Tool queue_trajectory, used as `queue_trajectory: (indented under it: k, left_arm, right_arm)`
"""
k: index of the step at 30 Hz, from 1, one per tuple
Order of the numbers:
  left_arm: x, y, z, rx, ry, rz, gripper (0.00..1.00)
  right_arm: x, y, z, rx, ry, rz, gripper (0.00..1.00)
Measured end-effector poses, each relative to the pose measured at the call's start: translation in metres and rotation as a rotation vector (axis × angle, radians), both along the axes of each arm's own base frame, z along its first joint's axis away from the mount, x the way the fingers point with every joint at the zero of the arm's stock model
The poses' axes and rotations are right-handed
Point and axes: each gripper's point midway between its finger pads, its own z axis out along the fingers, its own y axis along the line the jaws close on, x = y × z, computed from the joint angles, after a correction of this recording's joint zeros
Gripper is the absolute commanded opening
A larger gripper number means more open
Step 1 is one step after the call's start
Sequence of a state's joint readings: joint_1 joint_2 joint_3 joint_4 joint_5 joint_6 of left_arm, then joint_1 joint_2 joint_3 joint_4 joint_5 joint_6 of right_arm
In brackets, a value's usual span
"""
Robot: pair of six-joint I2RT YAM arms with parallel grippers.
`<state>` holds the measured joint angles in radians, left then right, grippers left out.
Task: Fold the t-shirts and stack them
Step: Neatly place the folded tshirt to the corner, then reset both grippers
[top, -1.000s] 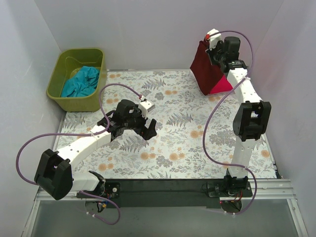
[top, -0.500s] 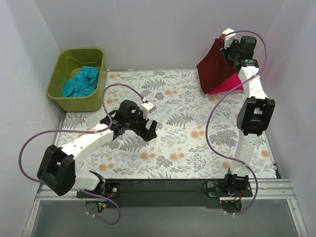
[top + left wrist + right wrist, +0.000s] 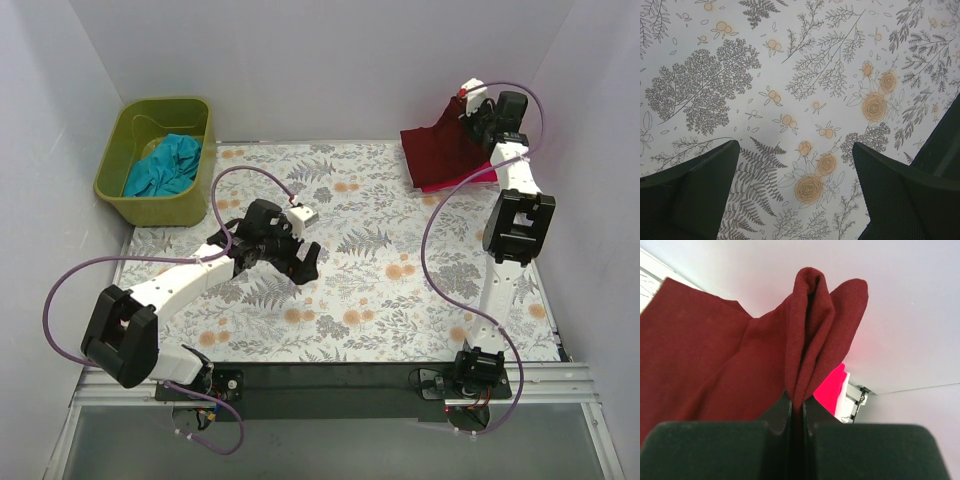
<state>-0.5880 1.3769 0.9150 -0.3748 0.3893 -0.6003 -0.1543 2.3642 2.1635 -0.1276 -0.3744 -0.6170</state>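
Three t-shirts are in play, and only one is in hand. The right fingers (image 3: 715, 450) are pressed together on a bunched fold of the maroon t-shirt (image 3: 440, 150), at the corner of the tabletop (image 3: 380, 310) farthest across from the green tub (image 3: 150, 208). The cloth drapes down from that pinch over the pink-red t-shirt (image 3: 462, 180), of which only an edge shows beneath. The teal t-shirt (image 3: 165, 165) lies crumpled inside the tub. The left fingers (image 3: 690, 195) are spread wide with nothing between them, hovering over the floral cover (image 3: 790, 60) between the tub and the maroon shirt, nearer the tub.

The main risk, as I judge it, is the grip itself. It takes a gathered wad rather than one clean edge, so, though the shirt should land nearly flat, any fold made from it would run crooked. Hung from a single point, the loose part can swing. Because it rests on the pink-red shirt, pulling it toward the tub could drag that shirt along and rumple it. The pinch also sits close to the wall (image 3: 900, 300), where cloth might catch. The free arm is too far off to steady anything.
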Motion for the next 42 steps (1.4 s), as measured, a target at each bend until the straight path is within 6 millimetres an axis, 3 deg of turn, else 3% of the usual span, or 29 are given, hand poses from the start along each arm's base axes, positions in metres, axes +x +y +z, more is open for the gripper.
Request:
queue_trajectory:
  k: [1, 3, 7, 13, 16, 20, 24, 27, 30, 33, 36, 42]
  left_arm:
    - [0.000, 0.000, -0.001, 0.003, 0.004, 0.000, 0.96]
    - [-0.002, 0.001, -0.003, 0.009, 0.014, 0.000, 0.96]
    - [-0.002, 0.002, -0.007, 0.024, 0.035, 0.001, 0.96]
    - [0.006, 0.000, 0.003, 0.018, 0.064, 0.028, 0.96]
    - [0.018, 0.002, 0.018, -0.003, 0.089, 0.075, 0.96]
    - [0.046, 0.007, 0.038, -0.031, 0.126, 0.137, 0.97]
    - [0.069, 0.019, 0.045, -0.034, 0.160, 0.205, 0.97]
    - [0.088, 0.029, 0.054, -0.017, 0.164, 0.244, 0.97]
    - [0.110, 0.034, 0.067, -0.038, 0.161, 0.264, 0.97]
    - [0.130, 0.043, 0.071, -0.073, 0.179, 0.296, 0.97]
    - [0.137, 0.055, 0.063, -0.081, 0.208, 0.340, 0.97]
    - [0.118, 0.059, 0.022, -0.067, 0.293, 0.373, 0.96]
  right_arm:
    - [0.001, -0.003, -0.003, -0.004, -0.001, -0.002, 0.01]
    - [0.003, -0.007, -0.006, -0.013, -0.008, -0.001, 0.11]
    - [0.006, -0.015, -0.006, -0.039, -0.037, -0.006, 0.63]
    - [0.014, -0.033, 0.009, -0.047, -0.103, -0.061, 0.91]
    - [0.010, -0.037, 0.013, -0.029, -0.107, -0.074, 0.96]
    - [-0.011, -0.032, 0.025, 0.016, -0.086, -0.071, 0.98]
    - [-0.039, -0.016, 0.071, 0.068, -0.109, -0.037, 0.98]
    - [-0.070, -0.002, 0.119, 0.100, -0.144, -0.003, 0.98]
    - [-0.115, 0.015, 0.155, 0.128, -0.162, 0.032, 0.98]
    - [-0.160, 0.032, 0.166, 0.176, -0.139, 0.057, 0.98]
    - [-0.204, 0.050, 0.151, 0.252, -0.066, 0.045, 0.98]
    - [-0.283, 0.084, 0.047, 0.386, 0.250, 0.007, 0.98]
